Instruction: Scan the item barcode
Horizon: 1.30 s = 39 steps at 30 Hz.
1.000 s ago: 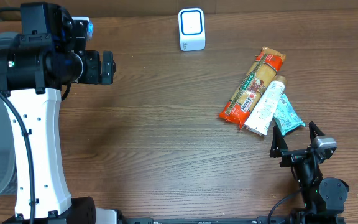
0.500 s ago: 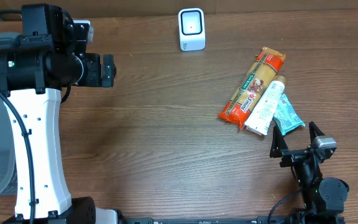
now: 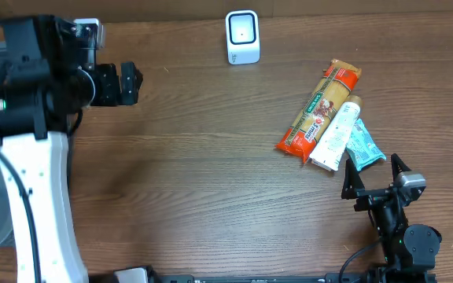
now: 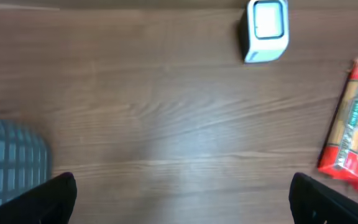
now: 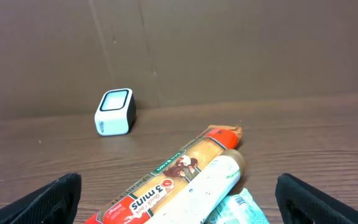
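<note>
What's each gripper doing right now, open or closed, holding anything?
Left gripper: open, holding nothing.
Right gripper: open, holding nothing.

Bare bench lies open through the middle, bounded by a scanner at the far edge, a packet, tube and sachet bunched at right, and a basket at left

White left arm, black joints (dark cables trailing).
</note>
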Motion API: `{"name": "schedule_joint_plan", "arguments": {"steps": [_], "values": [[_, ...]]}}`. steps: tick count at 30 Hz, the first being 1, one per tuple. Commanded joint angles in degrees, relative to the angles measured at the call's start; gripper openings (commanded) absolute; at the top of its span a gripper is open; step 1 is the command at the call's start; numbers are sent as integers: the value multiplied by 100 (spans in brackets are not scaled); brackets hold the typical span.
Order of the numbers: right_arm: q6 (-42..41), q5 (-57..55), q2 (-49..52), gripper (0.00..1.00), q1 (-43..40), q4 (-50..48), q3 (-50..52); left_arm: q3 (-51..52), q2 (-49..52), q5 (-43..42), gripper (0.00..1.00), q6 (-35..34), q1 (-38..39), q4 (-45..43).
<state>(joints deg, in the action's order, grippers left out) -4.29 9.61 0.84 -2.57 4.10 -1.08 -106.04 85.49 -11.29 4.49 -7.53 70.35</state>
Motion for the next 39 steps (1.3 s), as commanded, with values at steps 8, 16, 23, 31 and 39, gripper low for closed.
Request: {"name": "schedule_joint_plan", "arguments": {"steps": [8, 16, 23, 31, 39], "values": [[-13, -59, -68, 100, 31, -20, 63, 4124, -3176, -229, 100, -17, 7, -3580], [-13, -59, -68, 100, 31, -20, 63, 7110, -5351, -210, 100, -26, 4, -5615], [-13, -59, -68, 100, 31, -20, 63, 8824, -5888, -234, 100, -155, 4, -7263], [-13, -59, -68, 100, 31, -20, 63, 10159, -6614, -160, 100, -144, 4, -8404], [-13, -59, -68, 100, 31, -20, 63, 10577, -7683, -15, 100, -90, 4, -7565]]}}
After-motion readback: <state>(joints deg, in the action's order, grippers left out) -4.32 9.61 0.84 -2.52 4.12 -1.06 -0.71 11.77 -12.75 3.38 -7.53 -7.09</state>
